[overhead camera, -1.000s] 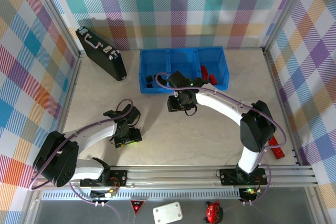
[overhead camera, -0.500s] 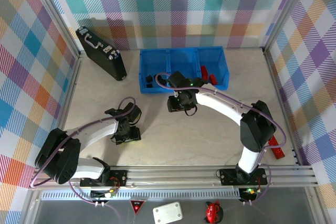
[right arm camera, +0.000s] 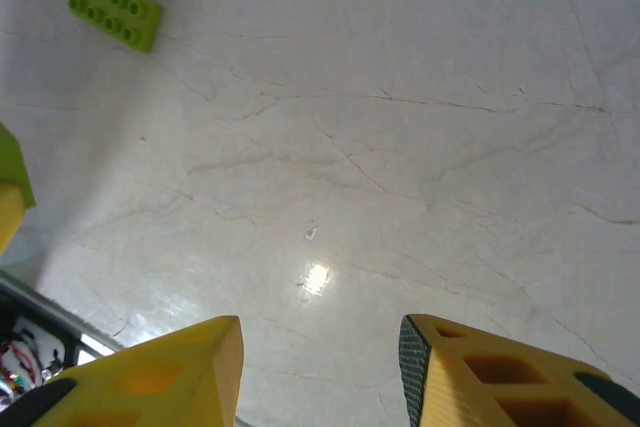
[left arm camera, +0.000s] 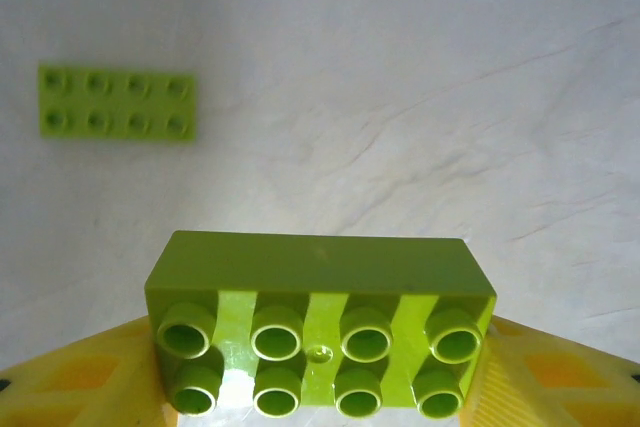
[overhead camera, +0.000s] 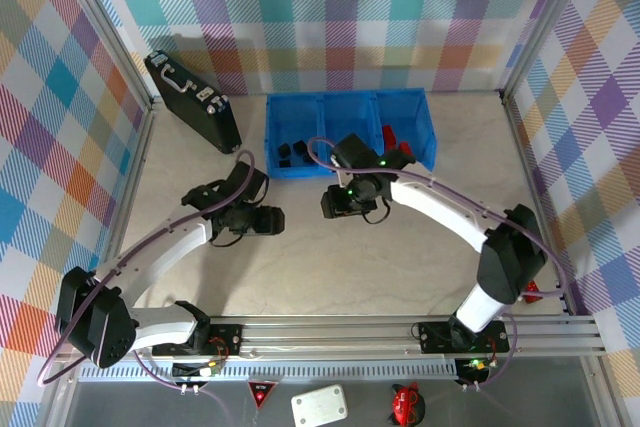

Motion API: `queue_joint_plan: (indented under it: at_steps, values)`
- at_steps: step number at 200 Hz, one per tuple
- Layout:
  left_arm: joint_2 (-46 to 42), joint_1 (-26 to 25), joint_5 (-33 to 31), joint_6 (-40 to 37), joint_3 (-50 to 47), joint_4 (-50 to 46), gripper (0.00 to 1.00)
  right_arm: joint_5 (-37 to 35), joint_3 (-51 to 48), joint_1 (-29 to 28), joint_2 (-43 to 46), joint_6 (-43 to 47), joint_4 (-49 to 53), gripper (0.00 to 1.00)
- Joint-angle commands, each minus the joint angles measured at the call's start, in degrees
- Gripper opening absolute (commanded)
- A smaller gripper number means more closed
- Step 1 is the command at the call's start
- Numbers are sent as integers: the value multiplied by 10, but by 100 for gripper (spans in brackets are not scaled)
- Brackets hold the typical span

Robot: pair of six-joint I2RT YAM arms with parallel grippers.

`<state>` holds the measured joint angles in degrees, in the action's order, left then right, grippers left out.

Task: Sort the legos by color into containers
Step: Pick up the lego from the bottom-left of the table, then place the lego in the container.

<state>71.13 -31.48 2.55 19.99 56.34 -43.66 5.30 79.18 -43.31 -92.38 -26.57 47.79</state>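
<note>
My left gripper (overhead camera: 263, 219) is shut on a lime green eight-stud lego (left arm camera: 320, 332), held above the table between its yellow fingers (left arm camera: 90, 377). A flat lime green lego (left arm camera: 117, 104) lies on the table beyond it, and the right wrist view shows this lego (right arm camera: 115, 9) at top left. My right gripper (overhead camera: 340, 204) hangs open just in front of the blue tray of containers (overhead camera: 352, 173), with nothing between its fingers (right arm camera: 470, 372). Black legos (overhead camera: 291, 154) sit in the left container and red legos (overhead camera: 396, 142) in the right one.
A black case with silver latches (overhead camera: 192, 99) lies at the back left, beside the tray. A red lego (overhead camera: 531, 293) sits by the right wall, near the right arm's base. Checked walls close in the table on three sides.
My left gripper has closed on the lime green lego, lifted it off the table and carried it back and to the right, toward the tray. The right gripper has barely shifted.
</note>
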Motion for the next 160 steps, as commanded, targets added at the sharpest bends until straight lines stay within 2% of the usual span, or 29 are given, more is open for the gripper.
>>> queue_joint_plan:
  at_steps: [1,80,160]
  values:
    - [30,-5,9,-69,65,-17,54,8,-20,21,44,-3,24,47]
    - [250,-17,32,-40,313,-21,54,-40,-120,103,179,-15,60,49]
    - [448,-27,39,4,554,-20,53,-53,-177,127,257,-30,77,49]
